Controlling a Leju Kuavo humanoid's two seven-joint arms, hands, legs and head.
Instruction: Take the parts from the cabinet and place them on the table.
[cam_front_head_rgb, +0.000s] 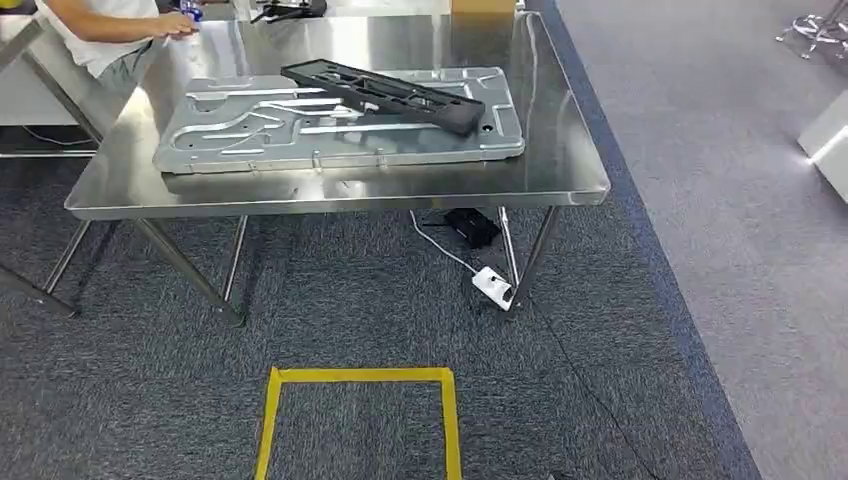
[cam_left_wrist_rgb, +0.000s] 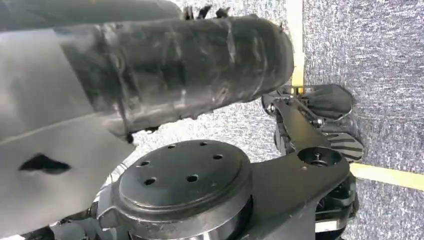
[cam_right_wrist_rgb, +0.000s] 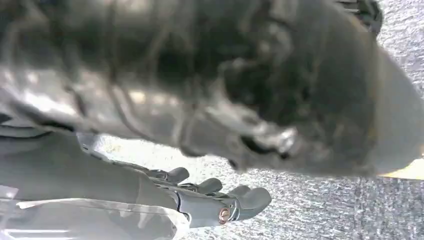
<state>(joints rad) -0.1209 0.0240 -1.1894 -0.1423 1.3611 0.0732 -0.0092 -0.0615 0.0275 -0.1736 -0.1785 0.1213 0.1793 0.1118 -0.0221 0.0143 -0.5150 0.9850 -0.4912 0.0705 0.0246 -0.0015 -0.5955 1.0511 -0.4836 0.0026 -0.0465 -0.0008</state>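
On the steel table (cam_front_head_rgb: 330, 192) lies a large silver stamped metal plate (cam_front_head_rgb: 330, 130). A long black plastic frame part (cam_front_head_rgb: 385, 95) rests slanted across its far half. My right hand (cam_right_wrist_rgb: 215, 200) hangs over the carpet, fingers stretched out side by side with nothing in them. Of my left hand, the grey cover (cam_left_wrist_rgb: 40, 150) is visible in the left wrist view; its black fingers are open over the carpet, with nothing in them.
A person (cam_front_head_rgb: 100, 30) sits at the table's far left corner, one hand on the tabletop. A yellow tape square (cam_front_head_rgb: 360, 378) marks the carpet in front of me. A white power strip (cam_front_head_rgb: 493, 287) and a black adapter (cam_front_head_rgb: 470, 226) lie under the table's right side.
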